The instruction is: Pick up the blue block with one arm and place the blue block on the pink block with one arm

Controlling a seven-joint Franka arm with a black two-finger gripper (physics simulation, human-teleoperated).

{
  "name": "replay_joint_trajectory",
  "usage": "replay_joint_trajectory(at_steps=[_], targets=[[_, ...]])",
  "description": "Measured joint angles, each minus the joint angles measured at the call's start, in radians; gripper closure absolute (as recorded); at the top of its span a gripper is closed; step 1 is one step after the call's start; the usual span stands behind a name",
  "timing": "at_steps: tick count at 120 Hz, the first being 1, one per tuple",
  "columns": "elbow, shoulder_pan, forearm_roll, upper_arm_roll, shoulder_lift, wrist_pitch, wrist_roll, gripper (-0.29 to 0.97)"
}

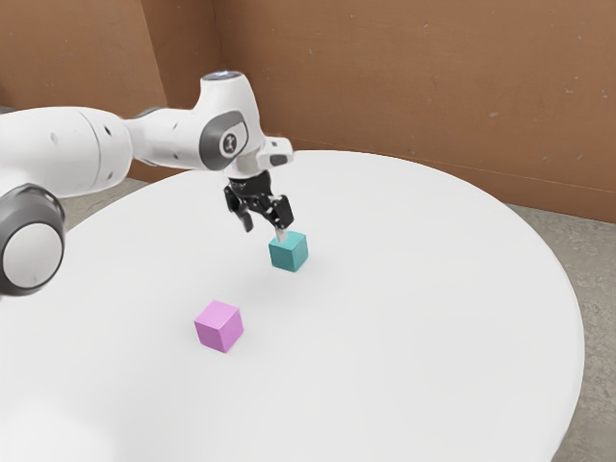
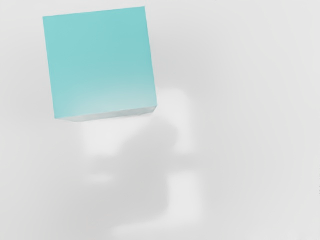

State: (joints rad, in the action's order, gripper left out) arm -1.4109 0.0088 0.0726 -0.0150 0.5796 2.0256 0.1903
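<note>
Just below the tool [image 1: 265, 228], blue block [image 1: 289, 252] is left ungrasped on counter [image 1: 433, 289]; tool released. Pickup and stacking onto pink block [image 1: 218, 325] not yet done.

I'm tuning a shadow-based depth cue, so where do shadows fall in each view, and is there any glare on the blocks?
Exterior view: the blue block and pink block cast only faint soft shadows on the white table, with no glare. Wrist view: a broad grey shadow, probably from the gripper, lies on the table beside the blue block, whose top pales toward one edge.
</note>
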Motion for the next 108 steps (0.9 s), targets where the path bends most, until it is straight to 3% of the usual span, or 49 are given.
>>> replay_joint_trajectory(at_steps=[42, 108], targets=[[0.135, 0.006, 0.018, 0.004, 0.119, 0.019, -0.012, 0.02], [0.355, 0.019, 0.014, -0.003, 0.290, -0.073, -0.003, 0.02]])
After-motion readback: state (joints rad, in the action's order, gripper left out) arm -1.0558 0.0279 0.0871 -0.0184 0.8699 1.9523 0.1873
